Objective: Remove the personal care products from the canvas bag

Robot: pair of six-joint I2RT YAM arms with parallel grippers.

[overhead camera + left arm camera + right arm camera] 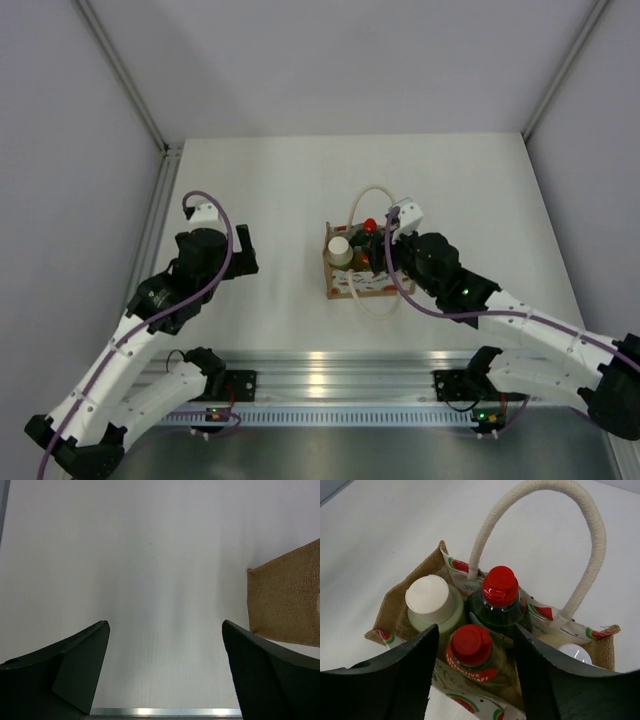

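Note:
The canvas bag (345,285) stands upright mid-table, with a watermelon-print rim (540,611) and a cream rope handle (590,540). Four bottles stand in it: pale with white cap (427,600), dark green with red cap (500,587), yellow with red cap (472,645), and cream with white top (572,652), partly hidden behind a finger. My right gripper (476,636) is open just above the bag (385,252), with its fingers on either side of the yellow bottle and not closed on it. My left gripper (165,625) is open and empty over bare table, left of the bag's tan side (290,600).
The white table (280,180) is enclosed by grey walls at left, right and back. A metal rail (330,375) runs along the near edge with both arm bases on it. The bag's second rope handle (378,305) hangs toward the near side.

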